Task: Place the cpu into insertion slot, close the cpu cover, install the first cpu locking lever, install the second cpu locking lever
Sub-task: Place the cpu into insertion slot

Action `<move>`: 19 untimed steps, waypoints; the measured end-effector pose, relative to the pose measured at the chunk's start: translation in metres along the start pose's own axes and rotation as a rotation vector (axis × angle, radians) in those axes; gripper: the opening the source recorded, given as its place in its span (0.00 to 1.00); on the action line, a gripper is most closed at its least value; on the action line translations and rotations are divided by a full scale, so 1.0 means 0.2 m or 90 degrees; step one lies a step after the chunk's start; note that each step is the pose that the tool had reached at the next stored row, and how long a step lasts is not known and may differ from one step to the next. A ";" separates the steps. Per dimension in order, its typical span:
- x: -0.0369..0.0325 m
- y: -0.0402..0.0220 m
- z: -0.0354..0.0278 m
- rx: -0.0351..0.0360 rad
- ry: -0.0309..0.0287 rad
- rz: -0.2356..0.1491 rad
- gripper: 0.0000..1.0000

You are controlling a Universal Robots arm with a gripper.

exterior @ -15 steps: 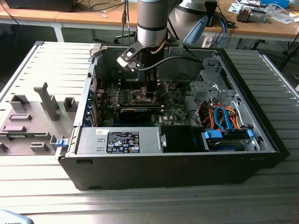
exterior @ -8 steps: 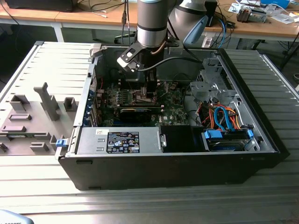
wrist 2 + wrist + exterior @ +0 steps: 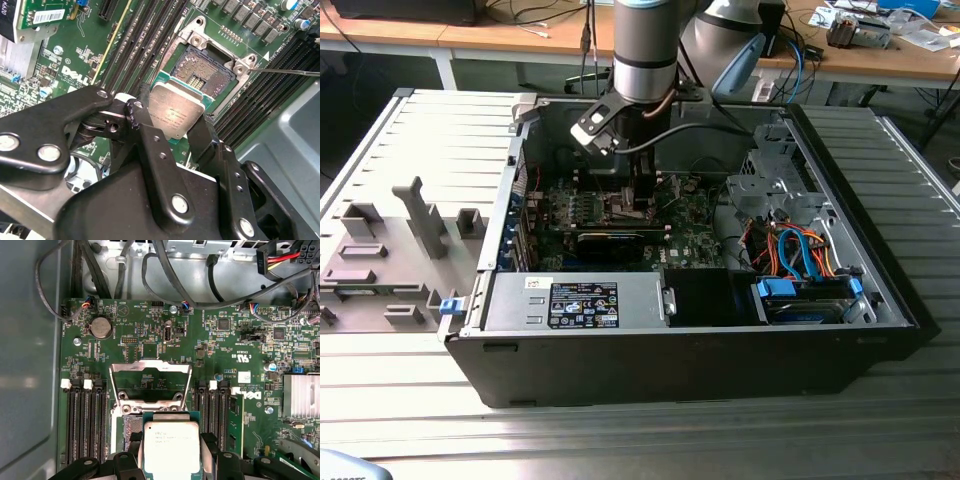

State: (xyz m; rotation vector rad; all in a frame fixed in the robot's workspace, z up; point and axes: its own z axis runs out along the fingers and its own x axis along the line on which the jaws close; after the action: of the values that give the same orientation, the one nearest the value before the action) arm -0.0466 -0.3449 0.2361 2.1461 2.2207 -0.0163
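Note:
My gripper (image 3: 172,120) is shut on the cpu (image 3: 176,111), a silvery square chip on a green carrier edge, gripped by two opposite sides between the black fingers (image 3: 139,112). The chip hangs tilted just above the insertion slot (image 3: 212,70), whose brownish contact field lies bare inside a metal rim. In the first wrist view the cpu (image 3: 171,447) covers most of the insertion slot (image 3: 131,426), and the cpu cover (image 3: 150,371) stands swung up and open behind it. In the exterior view the gripper (image 3: 638,198) reaches down into the open computer case.
Rows of black memory slots (image 3: 82,422) flank the socket on both sides. A thin lever wire (image 3: 287,73) sticks out beside the socket. A heatsink (image 3: 300,396), cables (image 3: 165,275) and the case wall (image 3: 27,365) surround the green board (image 3: 150,335).

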 end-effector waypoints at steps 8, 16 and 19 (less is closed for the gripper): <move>0.000 0.000 0.010 0.0000 0.0000 0.000 0.55; 0.001 -0.001 0.019 0.0000 0.0000 0.000 0.55; 0.001 -0.001 0.025 0.0000 0.0000 0.000 0.55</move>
State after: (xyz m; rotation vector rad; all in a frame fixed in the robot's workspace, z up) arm -0.0466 -0.3449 0.2312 2.1461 2.2206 -0.0162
